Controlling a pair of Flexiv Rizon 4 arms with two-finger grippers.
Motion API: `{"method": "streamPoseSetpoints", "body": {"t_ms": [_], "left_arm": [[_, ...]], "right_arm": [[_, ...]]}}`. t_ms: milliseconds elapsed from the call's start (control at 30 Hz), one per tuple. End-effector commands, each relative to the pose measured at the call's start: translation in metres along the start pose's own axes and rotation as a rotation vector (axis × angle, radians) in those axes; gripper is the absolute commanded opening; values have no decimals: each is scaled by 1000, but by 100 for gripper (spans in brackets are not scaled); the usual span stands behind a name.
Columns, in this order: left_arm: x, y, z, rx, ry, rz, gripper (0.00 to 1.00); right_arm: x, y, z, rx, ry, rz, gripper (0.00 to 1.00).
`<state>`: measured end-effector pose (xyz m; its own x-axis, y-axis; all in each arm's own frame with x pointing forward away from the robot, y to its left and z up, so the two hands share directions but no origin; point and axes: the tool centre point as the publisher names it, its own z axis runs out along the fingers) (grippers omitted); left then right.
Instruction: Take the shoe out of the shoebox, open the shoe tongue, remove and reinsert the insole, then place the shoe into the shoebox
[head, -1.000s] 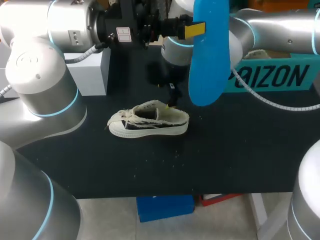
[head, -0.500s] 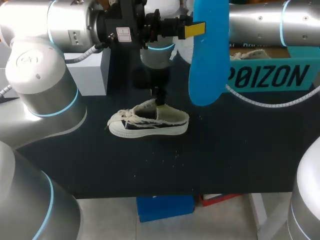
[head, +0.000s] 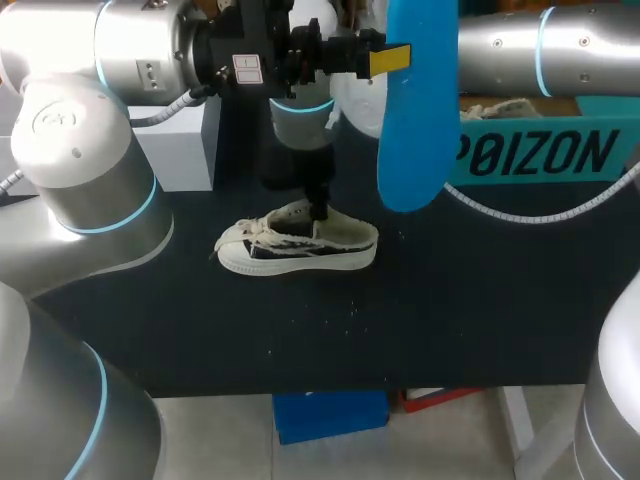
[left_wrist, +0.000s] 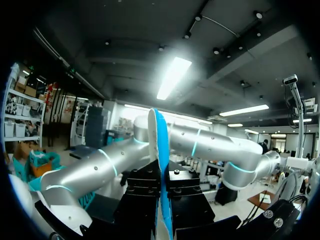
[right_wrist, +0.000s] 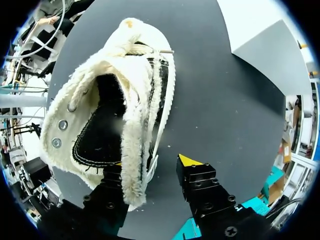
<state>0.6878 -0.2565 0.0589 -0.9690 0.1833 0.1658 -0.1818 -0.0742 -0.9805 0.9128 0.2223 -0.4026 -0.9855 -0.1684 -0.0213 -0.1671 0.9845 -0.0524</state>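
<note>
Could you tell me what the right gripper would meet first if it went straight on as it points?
Probably the shoe: its fuzzy side wall sits between the right gripper's open fingers, though depth is unclear.

On the table: one shoe (head: 297, 243), one teal shoebox (head: 545, 150) and one white box (head: 180, 145). One blue insole (head: 418, 110) hangs above. Two grippers: left gripper (head: 380, 60), right gripper (right_wrist: 152, 167)
</note>
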Motion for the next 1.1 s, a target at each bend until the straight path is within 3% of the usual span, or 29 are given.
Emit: {"method": "streamPoseSetpoints", "body": {"t_ms": [33, 133, 733, 800, 900, 1000, 1100], "left_arm": [[0, 1, 2, 2, -3, 1, 0], [0, 1, 2, 2, -3, 1, 0], [0, 1, 2, 2, -3, 1, 0], [0, 1, 2, 2, -3, 1, 0], [0, 1, 2, 2, -3, 1, 0], [0, 1, 2, 2, -3, 1, 0], [0, 1, 2, 2, -3, 1, 0]], "right_arm": [[4, -2, 5, -37, 13, 3, 1], [8, 1, 6, -101, 86, 0, 0], [8, 1, 6, -101, 86, 0, 0], [18, 1, 4, -30, 67, -42, 0], [16, -4, -36, 53, 14, 70, 0], [13, -17, -87, 42, 13, 180, 0], [6, -37, -117, 47, 3, 330, 0]]}}
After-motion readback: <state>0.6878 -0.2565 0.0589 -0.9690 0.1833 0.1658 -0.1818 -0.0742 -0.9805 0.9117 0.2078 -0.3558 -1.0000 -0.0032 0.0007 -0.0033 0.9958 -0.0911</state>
